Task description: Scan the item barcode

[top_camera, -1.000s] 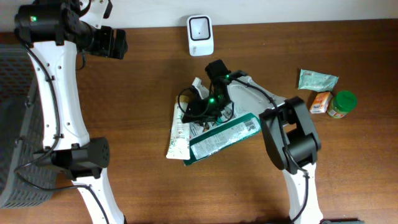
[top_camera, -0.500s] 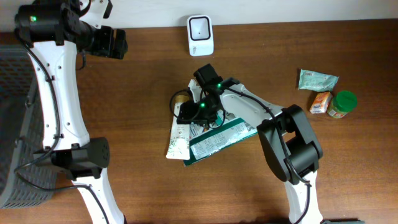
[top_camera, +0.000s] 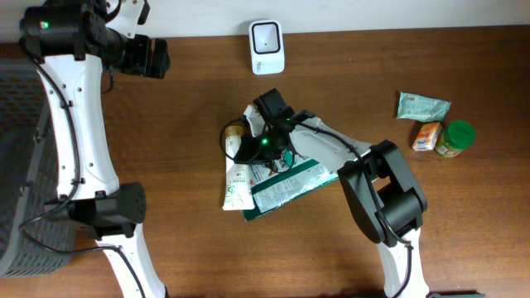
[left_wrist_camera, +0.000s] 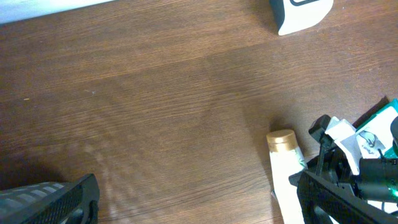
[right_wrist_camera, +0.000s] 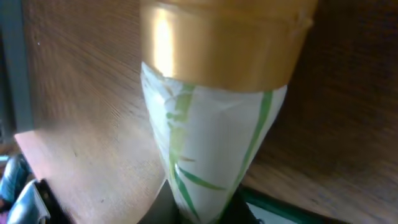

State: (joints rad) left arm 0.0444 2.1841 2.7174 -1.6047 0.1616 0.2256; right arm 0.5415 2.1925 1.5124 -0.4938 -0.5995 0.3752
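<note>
A white tube with green leaf print and a gold cap [top_camera: 234, 131] lies at the left of a pile mid-table, on a green packet [top_camera: 290, 187]. My right gripper [top_camera: 248, 151] is shut on the tube. In the right wrist view the tube [right_wrist_camera: 211, 143] fills the frame, cap [right_wrist_camera: 224, 43] pointing away, with the dark fingers [right_wrist_camera: 166, 210] pressed to its sides. The white scanner [top_camera: 267, 47] stands at the table's far edge. My left gripper [top_camera: 154, 58] hangs open at the far left, well apart from the tube [left_wrist_camera: 287, 180]; its jaws [left_wrist_camera: 196, 205] hold nothing.
A green sachet [top_camera: 422, 106], a small orange box [top_camera: 426, 136] and a green-lidded jar [top_camera: 455, 138] sit at the right. A dark mesh basket [top_camera: 16, 165] stands off the left edge. The scanner [left_wrist_camera: 301, 12] shows at the top right of the left wrist view.
My right gripper slid left along the pile toward the gold cap and closed on the white tube. The left arm stayed still.
</note>
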